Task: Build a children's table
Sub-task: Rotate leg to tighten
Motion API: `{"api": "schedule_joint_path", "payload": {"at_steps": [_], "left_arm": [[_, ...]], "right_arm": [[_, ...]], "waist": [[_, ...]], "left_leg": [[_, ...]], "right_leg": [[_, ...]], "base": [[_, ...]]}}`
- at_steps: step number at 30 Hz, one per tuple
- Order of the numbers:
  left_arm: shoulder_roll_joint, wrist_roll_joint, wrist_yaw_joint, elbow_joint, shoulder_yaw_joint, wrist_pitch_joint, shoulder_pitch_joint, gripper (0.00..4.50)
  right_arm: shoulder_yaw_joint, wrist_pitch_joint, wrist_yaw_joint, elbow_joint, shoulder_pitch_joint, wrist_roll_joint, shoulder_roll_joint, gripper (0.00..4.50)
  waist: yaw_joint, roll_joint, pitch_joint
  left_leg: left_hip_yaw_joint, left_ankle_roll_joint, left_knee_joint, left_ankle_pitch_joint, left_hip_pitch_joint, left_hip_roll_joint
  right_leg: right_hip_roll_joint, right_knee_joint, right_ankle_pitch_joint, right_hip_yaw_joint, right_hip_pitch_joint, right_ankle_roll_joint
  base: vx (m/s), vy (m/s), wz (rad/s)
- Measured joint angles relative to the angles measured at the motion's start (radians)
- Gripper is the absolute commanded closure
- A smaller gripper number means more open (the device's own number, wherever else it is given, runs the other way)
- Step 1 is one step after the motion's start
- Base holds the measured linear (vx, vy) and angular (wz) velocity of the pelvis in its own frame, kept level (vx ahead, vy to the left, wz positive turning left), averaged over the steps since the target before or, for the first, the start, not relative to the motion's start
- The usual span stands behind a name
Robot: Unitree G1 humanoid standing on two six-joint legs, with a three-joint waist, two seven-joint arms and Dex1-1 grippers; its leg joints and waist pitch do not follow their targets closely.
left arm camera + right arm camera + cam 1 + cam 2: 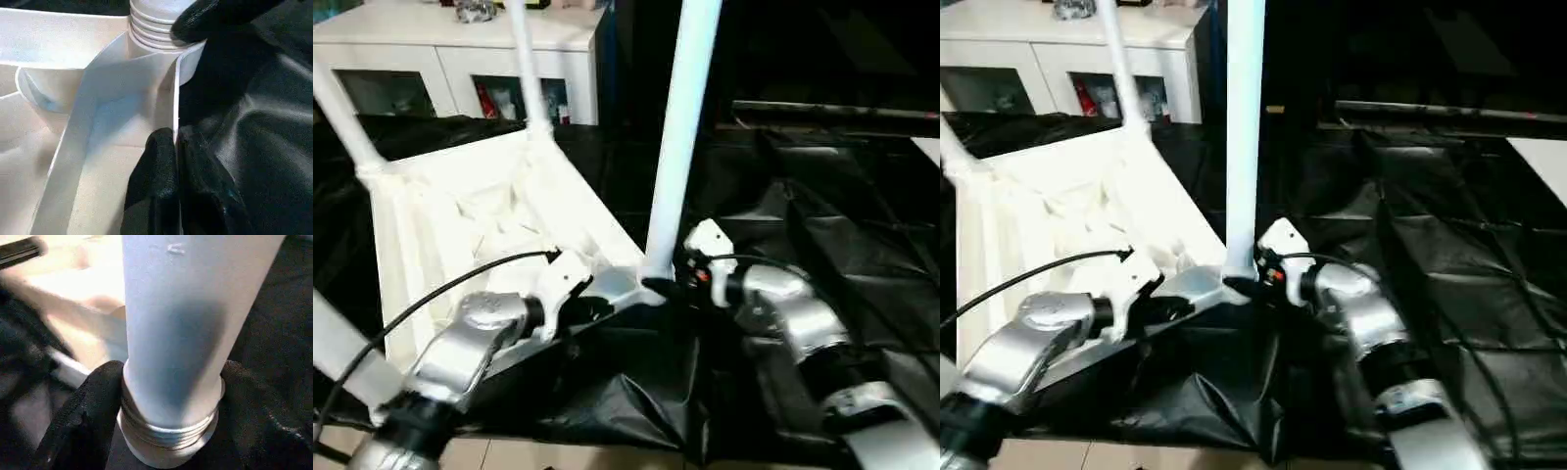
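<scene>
Children's table lies upside down on black sheeting, ribbed underside up, legs rising. Nearest leg stands upright in the near corner socket, threads still showing. Right gripper is clamped around its base, axis vertical. Left gripper pinches the tabletop's edge wall just beside that corner, steadying it.

Indoor room resembling a lab or staged test area: work surface draped in crinkled black plastic sheeting, a white cabinet with glass-fronted compartments behind it, pale floor tiles at the near edge
</scene>
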Motion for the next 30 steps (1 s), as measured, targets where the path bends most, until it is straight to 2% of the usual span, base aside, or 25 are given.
{"api": "schedule_joint_path", "payload": {"at_steps": [2,6,12,13,14,15,19,22,24,30], "left_arm": [[-0.068,0.028,0.078,0.081,0.003,0.005,-0.058,4.5],[-0.177,0.057,0.185,0.231,-0.005,-0.011,-0.156,4.5],[-0.197,0.074,0.201,0.291,-0.024,-0.067,-0.182,4.5],[-0.197,0.074,0.197,0.292,-0.025,-0.07,-0.182,4.5],[-0.195,0.074,0.19,0.291,-0.025,-0.072,-0.181,4.5],[-0.191,0.074,0.182,0.29,-0.025,-0.076,-0.18,4.5],[-0.135,0.071,0.103,0.26,-0.033,-0.1,-0.163,4.5],[-0.085,0.051,0.036,0.212,-0.033,-0.099,-0.134,4.5],[-0.035,0.03,-0.022,0.175,-0.032,-0.1,-0.11,4.5],[0.069,0.0,-0.169,0.114,-0.033,-0.118,-0.066,4.5]], "right_arm": [[-0.052,0.031,-0.187,0.026,-0.008,-0.003,0.071,1.75],[-0.094,0.049,-0.411,0.082,-0.043,-0.021,0.144,1.76],[-0.098,0.03,-0.445,0.099,-0.049,-0.044,0.147,1.76],[-0.103,0.024,-0.44,0.099,-0.047,-0.043,0.147,1.41],[-0.108,0.017,-0.432,0.099,-0.044,-0.039,0.147,1.41],[-0.114,0.01,-0.419,0.098,-0.04,-0.033,0.147,1.07],[-0.117,-0.012,-0.278,0.06,-0.01,0.01,0.116,0.79],[-0.074,0.002,-0.117,0.011,0.005,0.025,0.046,0.55],[-0.025,0.01,0.011,-0.028,0.008,0.024,-0.014,0.41],[0.021,0.004,0.207,-0.077,0.023,0.026,-0.09,0.41]], "waist": [[0.001,-0.001,0.0],[0.006,-0.001,-0.001],[0.011,0.003,-0.004],[0.011,0.003,-0.004],[0.011,0.003,-0.004],[0.011,0.003,-0.004],[0.009,0.003,-0.004],[0.011,0.003,-0.004],[0.01,0.003,-0.004],[0.01,0.003,-0.004]], "left_leg": [[0.0,-0.001,-0.001,0.0,0.002,-0.001],[0.0,-0.001,-0.003,0.0,0.003,-0.002],[0.0,-0.001,-0.01,0.0,0.001,-0.005],[0.0,-0.001,-0.01,0.0,0.0,-0.005],[0.0,-0.001,-0.01,0.0,-0.001,-0.005],[0.0,-0.001,-0.011,0.0,-0.001,-0.005],[-0.001,-0.001,-0.014,0.001,-0.002,-0.005],[-0.001,-0.001,-0.018,0.001,-0.003,-0.003],[-0.001,-0.001,-0.018,0.001,-0.004,-0.002],[0.0,-0.001,-0.016,0.001,-0.004,-0.001]], "right_leg": [[0.0,0.0,0.0,0.0,0.001,0.001],[-0.001,-0.003,-0.001,0.001,0.003,0.004],[-0.002,-0.017,0.004,0.002,0.006,0.006],[-0.003,-0.017,0.005,0.002,0.005,0.006],[-0.003,-0.017,0.005,0.002,0.005,0.006],[-0.003,-0.018,0.006,0.002,0.004,0.006],[-0.002,-0.018,0.012,0.001,0.002,0.011],[-0.001,-0.018,0.013,0.0,0.0,0.008],[0.002,-0.018,0.009,-0.001,-0.001,0.006],[0.002,-0.02,0.005,0.0,-0.001,0.004]], "base": [[0.0,0.0,0.0],[0.0,0.0,0.0],[0.0,0.0,0.0],[0.0,0.0,0.0],[0.0,0.0,0.0],[0.0,0.0,0.0],[0.0,0.0,0.0],[0.036,-0.01,0.0],[0.027,-0.007,-0.01],[0.0,0.0,0.0]]}}
